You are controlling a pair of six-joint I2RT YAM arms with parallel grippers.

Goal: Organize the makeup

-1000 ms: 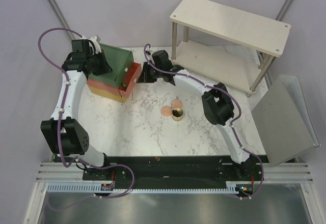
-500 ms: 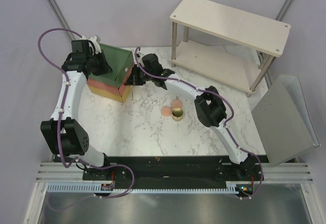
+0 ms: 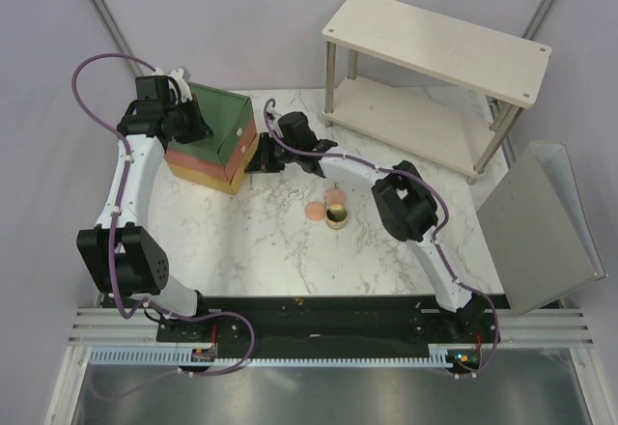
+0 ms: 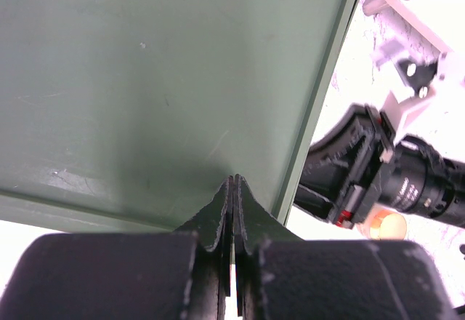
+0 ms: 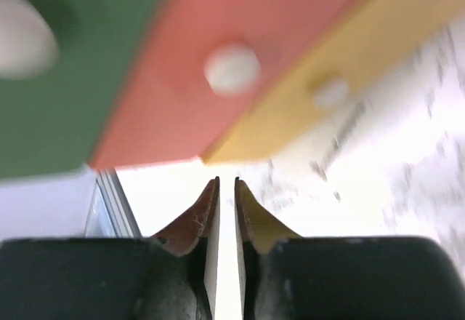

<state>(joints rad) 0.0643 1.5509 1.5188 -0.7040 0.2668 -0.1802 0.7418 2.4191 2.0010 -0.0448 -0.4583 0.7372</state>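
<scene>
The wooden shelf (image 3: 436,46) is standing well apart from the drawer box (image 3: 224,121), off to its right. Your left gripper (image 4: 234,183) is sitting over the drawer box's green top, fingers clenched together on nothing; you cannot tell whether the tips are touching the lid. Your right gripper (image 5: 226,188) is pointing at the box's front, just in front of the orange and yellow drawer faces, fingers drawn nearly together around nothing. The round gold pot (image 3: 337,216) is resting right of the box and nearer the arm bases, with the two pink round discs (image 3: 316,211) lying just beside it.
</scene>
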